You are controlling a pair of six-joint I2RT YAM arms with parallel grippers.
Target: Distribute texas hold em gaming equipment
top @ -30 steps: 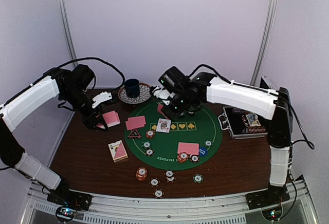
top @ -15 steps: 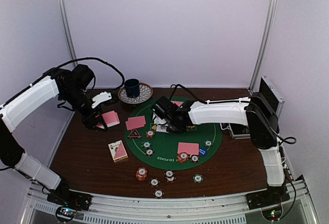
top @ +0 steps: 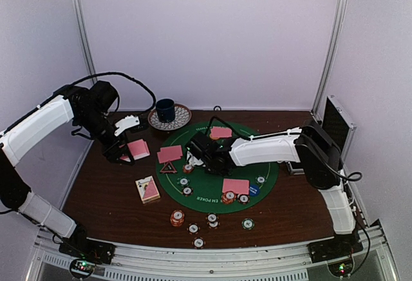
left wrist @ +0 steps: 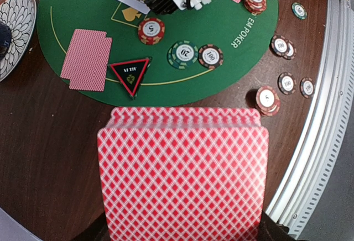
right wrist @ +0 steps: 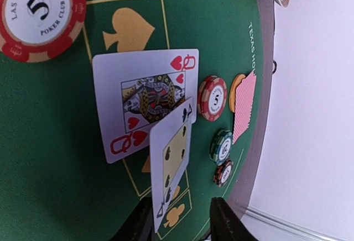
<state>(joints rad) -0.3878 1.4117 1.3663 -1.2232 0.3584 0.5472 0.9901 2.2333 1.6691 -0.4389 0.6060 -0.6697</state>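
While right end effector [right wrist: 180,219] gapes, left [top: 123,152] grips deck [left wrist: 182,169].

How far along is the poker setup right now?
Done: face-down pairs and chips sit around the green mat; the queen of hearts lies face up. In hand: the right hand has a black-suit card between its parted fingers, over the queen; the left hand grips the deck. Left, probably: more board cards, plus loose chips off the mat.

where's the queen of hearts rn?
Right wrist view: the queen of hearts lies face up on the green mat, just ahead of the right gripper, a red 5 chip to its upper left, a black-suit card covering its lower right corner.
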